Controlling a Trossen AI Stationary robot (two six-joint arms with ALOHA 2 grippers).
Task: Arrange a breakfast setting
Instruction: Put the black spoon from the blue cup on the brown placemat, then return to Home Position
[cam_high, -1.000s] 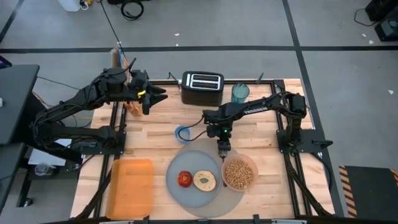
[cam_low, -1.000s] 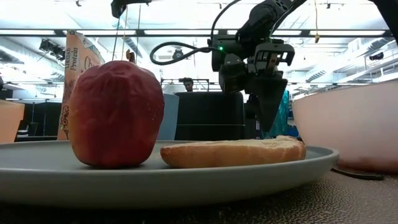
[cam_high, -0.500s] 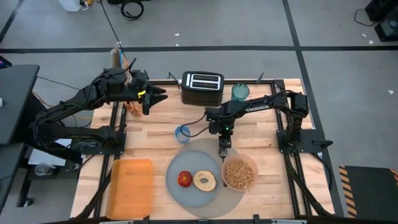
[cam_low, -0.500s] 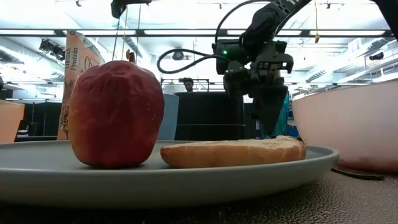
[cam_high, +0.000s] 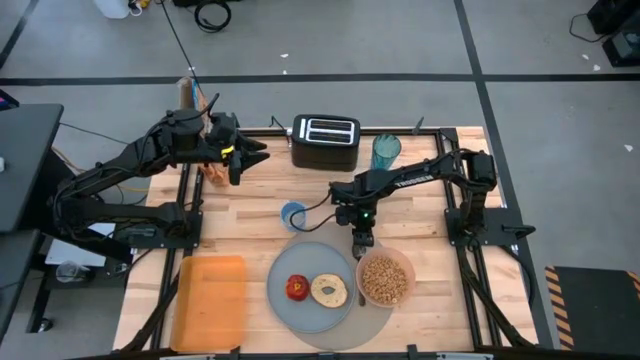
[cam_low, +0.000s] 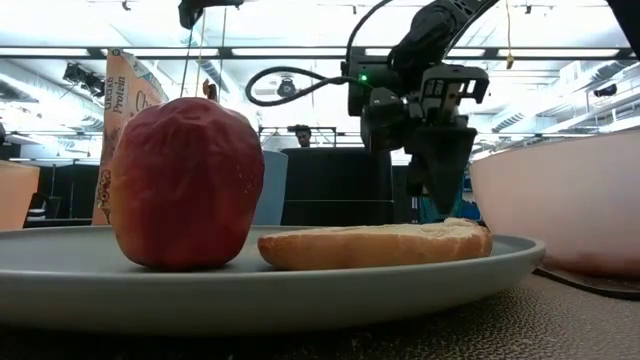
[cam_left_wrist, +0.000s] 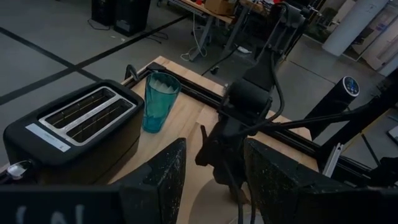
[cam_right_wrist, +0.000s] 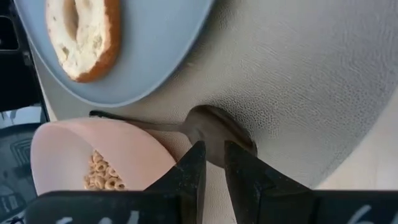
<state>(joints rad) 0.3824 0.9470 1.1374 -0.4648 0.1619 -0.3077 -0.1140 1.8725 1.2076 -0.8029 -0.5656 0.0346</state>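
Note:
A red apple (cam_high: 297, 288) and a bagel half (cam_high: 329, 291) lie on the round grey plate (cam_high: 310, 260). The plate rests on the larger grey mat (cam_high: 388, 320). The pink bowl (cam_high: 407, 268) holds cereal and stands on the mat's right part. The spoon (cam_right_wrist: 217, 127) lies flat on the mat between plate and bowl, its handle (cam_right_wrist: 137, 121) running along the bowl's foot. My right gripper (cam_high: 361, 242) points down over the spoon's bowl end, with a narrow gap between its fingers (cam_right_wrist: 194, 171). The teal tumbler (cam_high: 386, 150) stands at the back. My left gripper (cam_high: 255, 152) waits open at the far left. My right gripper's fingertips (cam_right_wrist: 242, 174) stand right over the rounded end of the spoon (cam_right_wrist: 214, 146), which lies flat on the mat. I cannot tell whether they touch it.
A black toaster (cam_high: 325, 142) stands at the far edge beside the tumbler. A small blue round thing (cam_high: 293, 214) lies behind the mat. A flat orange tray (cam_high: 211, 300) lies at the near left. A printed bag (cam_low: 125, 120) stands by the left arm.
My right gripper has shifted a little toward the table's near edge and the bowl, still pointing down. The spoon has shifted a little; the plate and bowl have stayed where they were.

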